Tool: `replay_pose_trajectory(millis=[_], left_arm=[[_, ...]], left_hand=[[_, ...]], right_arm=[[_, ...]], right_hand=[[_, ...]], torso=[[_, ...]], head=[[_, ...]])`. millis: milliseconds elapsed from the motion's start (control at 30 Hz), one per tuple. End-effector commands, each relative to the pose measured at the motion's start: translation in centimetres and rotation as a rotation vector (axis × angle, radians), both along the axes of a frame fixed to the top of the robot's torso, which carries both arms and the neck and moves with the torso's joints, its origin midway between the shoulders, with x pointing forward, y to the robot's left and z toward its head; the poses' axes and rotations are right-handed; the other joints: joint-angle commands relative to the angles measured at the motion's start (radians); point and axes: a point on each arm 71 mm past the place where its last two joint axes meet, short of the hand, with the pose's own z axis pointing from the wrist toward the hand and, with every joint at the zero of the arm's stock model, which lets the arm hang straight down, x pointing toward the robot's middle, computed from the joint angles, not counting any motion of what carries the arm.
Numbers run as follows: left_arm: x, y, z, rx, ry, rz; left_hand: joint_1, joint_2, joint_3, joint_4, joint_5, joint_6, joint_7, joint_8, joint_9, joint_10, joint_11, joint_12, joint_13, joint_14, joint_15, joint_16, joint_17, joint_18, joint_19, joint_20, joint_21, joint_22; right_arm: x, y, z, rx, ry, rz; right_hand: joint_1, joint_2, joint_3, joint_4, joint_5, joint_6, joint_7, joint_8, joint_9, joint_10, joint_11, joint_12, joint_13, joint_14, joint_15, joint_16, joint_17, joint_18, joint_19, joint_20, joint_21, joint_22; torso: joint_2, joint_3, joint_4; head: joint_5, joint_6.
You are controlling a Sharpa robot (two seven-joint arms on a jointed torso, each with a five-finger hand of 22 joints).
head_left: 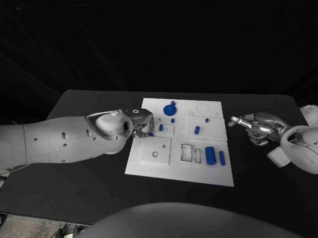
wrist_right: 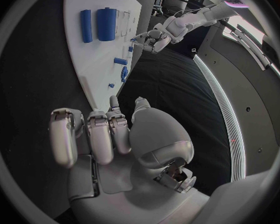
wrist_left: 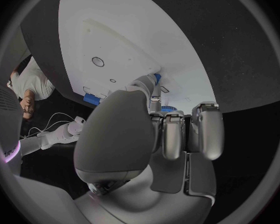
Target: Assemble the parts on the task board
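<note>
Task board (head_left: pixel 152 166): lay mid-table.
Left hand (head_left: pixel 139 125): at the board's left edge.
Right hand (head_left: pixel 257 127): right of the board, apart.

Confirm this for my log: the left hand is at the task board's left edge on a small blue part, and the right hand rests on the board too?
Not quite. In the head view the right hand is off the task board, beside its right edge, holding nothing. The left hand is at the left edge on a small blue part.

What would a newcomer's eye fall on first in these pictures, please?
Most likely the white task board in the middle of the black table, dotted with small blue parts. Next, the left robot hand at the board's left edge, fingertips on a small blue part. The right robot hand hovers off the board's right side, holding nothing.
</note>
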Motion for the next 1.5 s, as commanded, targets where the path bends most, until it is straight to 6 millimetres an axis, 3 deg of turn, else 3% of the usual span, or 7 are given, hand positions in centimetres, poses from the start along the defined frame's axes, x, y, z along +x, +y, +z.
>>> replay_pose_trajectory(millis=[33, 233, 467, 800, 1000, 1167, 1500], left_arm=[[-0.4, 0.0, -0.4, -0.01, -0.002, 0.001], [-0.5, 0.5, 0.3, -0.116, -0.056, 0.011], [-0.5, 2.2, 0.9, -0.415, -0.003, 0.075], [0.5, 4.8, 1.2, -0.833, 0.09, 0.201], [1.0, 5.2, -0.2, -0.867, 0.143, 0.282], [0.9, 5.4, -2.0, -0.846, 0.189, 0.349], [0.9, 5.5, -3.9, -0.814, 0.215, 0.42]], left_hand=[[0.012, -0.002, 0.0, -0.005, 0.009, 0.016, -0.005, 0.01, 0.009, 0.106, 0.006, 0.0, 0.263, 0.104, 0.006, 0.002, 0.263, -0.005, 0.053, 0.003, 0.005, 0.228], [0.011, -0.004, 0.007, -0.002, -0.001, 0.035, -0.01, 0.014, 0.012, 0.106, 0.001, 0.0, 0.263, 0.104, 0.003, 0.002, 0.263, -0.006, 0.055, 0.002, 0.01, 0.23], [0.014, -0.009, 0.011, 0.002, -0.015, 0.044, -0.012, 0.011, 0.012, 0.106, -0.003, 0.0, 0.263, 0.104, 0.0, 0.002, 0.263, -0.011, 0.065, 0.0, 0.032, 0.237], [0.023, -0.014, 0.002, 0.018, 0.013, 0.052, -0.012, 0.005, 0.011, 0.106, -0.002, 0.0, 0.263, 0.104, 0.002, 0.002, 0.263, -0.021, 0.082, 0.0, 0.075, 0.249], [0.03, -0.005, -0.026, 0.021, 0.034, 0.053, -0.011, -0.001, 0.01, 0.106, 0.0, 0.0, 0.263, 0.104, 0.004, 0.002, 0.263, -0.019, 0.078, 0.001, 0.068, 0.247], [0.044, 0.017, -0.053, 0.02, -0.01, 0.054, -0.01, -0.013, 0.006, 0.106, 0.001, 0.0, 0.263, 0.104, 0.006, 0.002, 0.263, -0.017, 0.074, 0.004, 0.063, 0.245], [0.056, 0.031, -0.073, 0.02, -0.046, 0.059, -0.009, -0.024, 0.001, 0.106, 0.003, 0.0, 0.263, 0.104, 0.009, 0.002, 0.263, -0.018, 0.073, 0.006, 0.064, 0.245]], right_arm=[[-0.1, 0.2, -0.1, 0.007, 0.004, 0.018], [-0.1, 0.2, -0.1, 0.007, 0.004, 0.018], [-0.2, 0.0, -0.1, 0.005, 0.005, 0.013], [-0.2, 0.1, -0.2, 0.004, 0.009, 0.014], [-0.3, 0.1, -0.3, 0.004, 0.011, 0.014], [-0.3, -0.1, -0.4, 0.003, 0.012, 0.01], [-0.3, 0.0, -0.4, 0.004, 0.014, 0.01]], right_hand=[[0.007, -0.001, 0.006, 0.001, 0.004, 0.009, -0.002, -0.004, -0.001, 0.106, -0.012, -0.004, 0.115, 0.104, -0.009, 0.003, 0.263, 0.007, -0.004, 0.0, -0.007, 0.215], [0.007, -0.001, 0.006, 0.002, 0.004, 0.009, -0.002, -0.004, -0.001, 0.106, -0.012, -0.004, 0.115, 0.104, -0.009, 0.003, 0.263, 0.007, -0.004, 0.0, -0.007, 0.215], [0.007, -0.001, 0.006, 0.002, 0.004, 0.009, -0.002, -0.004, -0.001, 0.106, -0.012, -0.004, 0.115, 0.104, -0.009, 0.003, 0.263, 0.007, -0.005, 0.0, -0.007, 0.215], [0.007, -0.001, 0.006, 0.002, 0.004, 0.01, -0.002, -0.004, -0.002, 0.106, -0.012, -0.004, 0.115, 0.104, -0.009, 0.003, 0.263, 0.007, -0.004, 0.0, -0.007, 0.215], [0.007, -0.001, 0.006, 0.002, 0.004, 0.01, -0.002, -0.004, -0.002, 0.106, -0.012, -0.004, 0.115, 0.104, -0.009, 0.003, 0.263, 0.007, -0.004, 0.0, -0.007, 0.215], [0.007, -0.001, 0.006, 0.002, 0.004, 0.01, -0.002, -0.004, -0.002, 0.106, -0.012, -0.004, 0.115, 0.104, -0.009, 0.003, 0.263, 0.007, -0.004, 0.0, -0.007, 0.215], [0.008, -0.002, 0.006, 0.002, 0.004, 0.01, -0.002, -0.004, -0.002, 0.106, -0.012, -0.004, 0.115, 0.104, -0.009, 0.003, 0.263, 0.007, -0.005, 0.0, -0.007, 0.215]], torso=[[0.0, 0.0002, 0.001], [0.0, -0.0001, 0.0002], [-0.001, 0.0, 0.0004], [-0.001, 0.0001, 0.0], [0.0, -0.0005, -0.0004], [0.001, -0.0003, 0.0007], [0.0, -0.0007, 0.0006]], head=[[0.001, 0.0], [0.0, 0.0], [0.001, 0.0], [0.008, 0.0], [0.011, 0.0], [0.013, 0.0], [0.022, 0.0]])
